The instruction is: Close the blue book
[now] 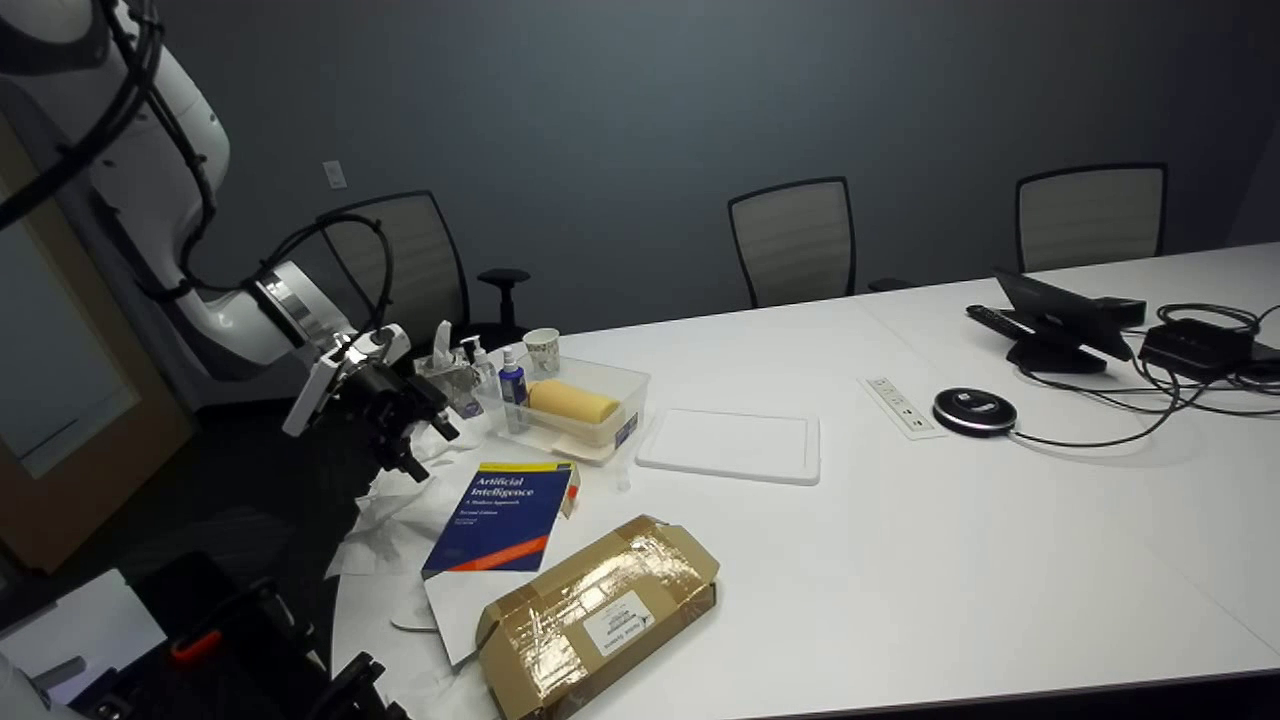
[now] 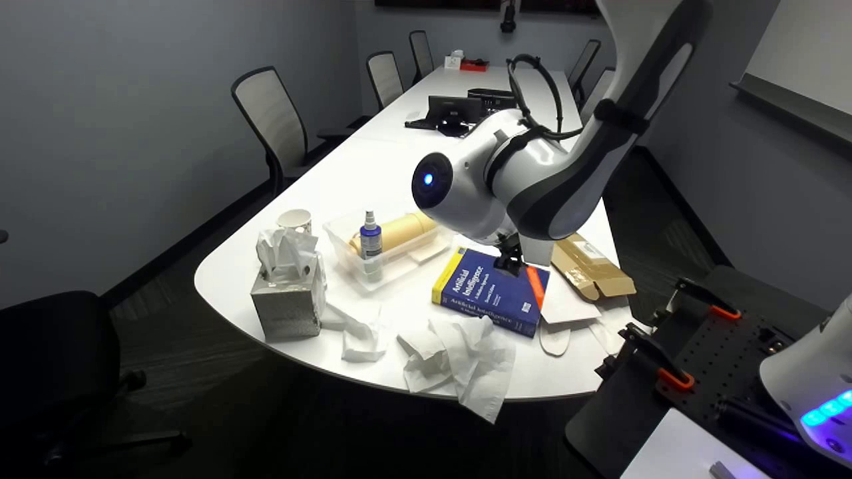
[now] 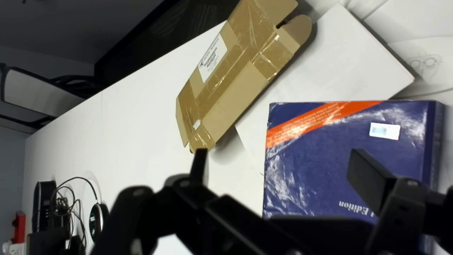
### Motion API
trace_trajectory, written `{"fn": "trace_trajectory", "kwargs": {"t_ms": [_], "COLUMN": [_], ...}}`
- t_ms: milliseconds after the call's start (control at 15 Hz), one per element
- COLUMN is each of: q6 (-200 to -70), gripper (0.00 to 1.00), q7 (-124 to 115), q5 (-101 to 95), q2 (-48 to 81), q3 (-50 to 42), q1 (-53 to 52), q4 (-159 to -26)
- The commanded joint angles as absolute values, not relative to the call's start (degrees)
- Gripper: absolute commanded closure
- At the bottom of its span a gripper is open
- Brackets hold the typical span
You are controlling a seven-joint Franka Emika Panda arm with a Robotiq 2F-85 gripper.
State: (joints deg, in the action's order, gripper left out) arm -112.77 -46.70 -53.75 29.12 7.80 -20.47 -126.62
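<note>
The blue book [image 1: 505, 522] lies on the white table with its dark blue front cover up and flat on the pages. It has a yellow band, an orange stripe and pale lettering reading "Artificial Intelligence". In an exterior view the book [image 2: 489, 287] looks thick, its lettered spine facing that camera. My gripper [image 1: 434, 450] is open and empty, above the table near the book. In the wrist view the gripper's [image 3: 279, 154] fingers are wide apart, one over the blue cover [image 3: 318, 163], the other past the book's edge. The gripper also shows in an exterior view [image 2: 510, 256], partly behind the arm.
A tan cardboard package [image 1: 610, 610] and a white sheet [image 1: 462, 612] lie beside the book. A clear bin [image 1: 632, 400] holds a yellow roll and spray bottle. A tissue box [image 2: 286, 313], crumpled tissues [image 2: 466, 359] and a white flat pad [image 1: 735, 443] are nearby.
</note>
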Motion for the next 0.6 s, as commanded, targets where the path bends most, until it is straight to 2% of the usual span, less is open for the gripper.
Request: {"fn": "trace_trajectory", "kwargs": {"t_ms": [0,200,533], "q6": [-120.3,-127.6,-147.8], "gripper": [0.00,0.00,0.00], "q7": [-46.9,-45.4,-42.8], "q5": [-54.4,-54.2,-56.0], "q2": [19.0,12.1,2.5], "q3": [9.7,10.0,8.3], "q1": [-18.0,-16.3,-11.9], "q4": [-134.4,-139.5,-147.6]}}
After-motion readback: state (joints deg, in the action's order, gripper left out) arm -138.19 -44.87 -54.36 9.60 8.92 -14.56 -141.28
